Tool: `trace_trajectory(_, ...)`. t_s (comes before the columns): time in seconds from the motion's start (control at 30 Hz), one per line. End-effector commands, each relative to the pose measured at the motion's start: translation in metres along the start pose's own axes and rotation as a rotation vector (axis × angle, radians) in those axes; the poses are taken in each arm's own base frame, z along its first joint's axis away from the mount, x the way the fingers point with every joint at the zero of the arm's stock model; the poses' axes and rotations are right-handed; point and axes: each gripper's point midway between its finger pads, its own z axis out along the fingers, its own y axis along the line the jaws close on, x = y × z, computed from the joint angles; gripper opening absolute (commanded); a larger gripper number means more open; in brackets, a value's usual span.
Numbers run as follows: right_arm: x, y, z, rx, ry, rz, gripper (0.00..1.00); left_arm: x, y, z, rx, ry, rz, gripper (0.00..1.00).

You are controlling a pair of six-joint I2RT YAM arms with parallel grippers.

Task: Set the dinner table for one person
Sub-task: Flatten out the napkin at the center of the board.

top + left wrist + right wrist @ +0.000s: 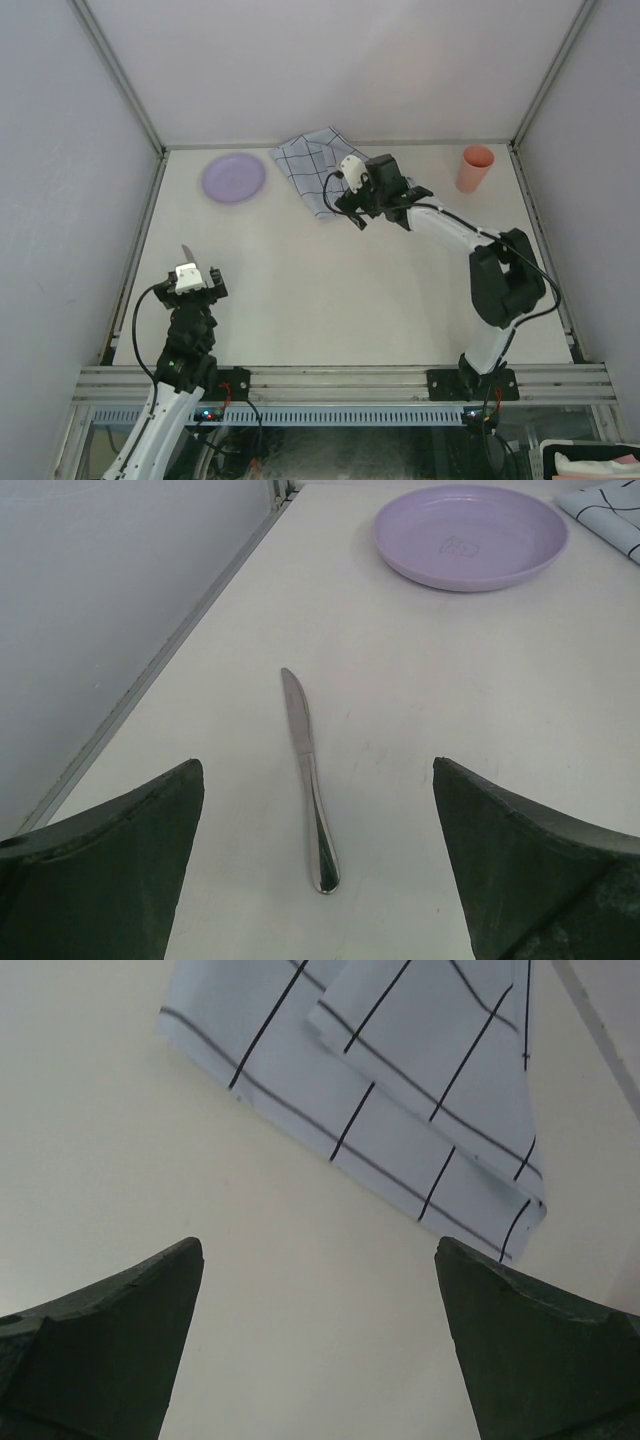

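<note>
the dinner table (330, 290) fills the centre of the top view as a plain off-white surface between aluminium rails. the left gripper (318, 765) sits at the lower left of that view. its jaws stand wide apart and hold nothing. a metal knife (305, 780) lies flat on the table between the two fingers, clear of both, with its blade pointing toward the top of the frame. a lilac plate (234, 178) rests at the upper left, well apart from the knife. the right gripper (318, 1245) is at upper centre, jaws wide and holding nothing, just beside a folded grid-pattern cloth (315, 165). an orange cup (476, 167) stands upright at the upper right.
</note>
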Motion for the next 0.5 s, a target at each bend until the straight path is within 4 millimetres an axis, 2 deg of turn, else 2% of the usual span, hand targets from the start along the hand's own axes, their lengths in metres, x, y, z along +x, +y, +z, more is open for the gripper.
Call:
trace_trajectory(0.0, -0.060, -0.030, 0.018, 0.059, -0.138, 0.041, 1.00, -0.009, 0.000, -0.003, 0.014, -0.084, -0.072, 1.00)
trace_trajectory(0.13, -0.080, -0.042, 0.056, 0.081, -0.133, 0.043, 1.00, -0.028, 0.006, -0.006, -0.004, -0.052, -0.057, 1.00)
trace_trajectory(0.27, -0.093, -0.050, 0.099, 0.078, -0.114, 0.095, 1.00, -0.058, 0.012, -0.012, -0.008, -0.060, -0.056, 1.00)
trace_trajectory(0.37, -0.106, -0.059, 0.133, 0.117, -0.126, 0.132, 1.00, -0.071, 0.018, -0.015, -0.032, -0.049, -0.055, 1.00)
trace_trajectory(0.47, -0.115, -0.070, 0.156, 0.192, -0.139, 0.166, 1.00, -0.080, 0.029, -0.017, -0.085, -0.033, -0.058, 0.99)
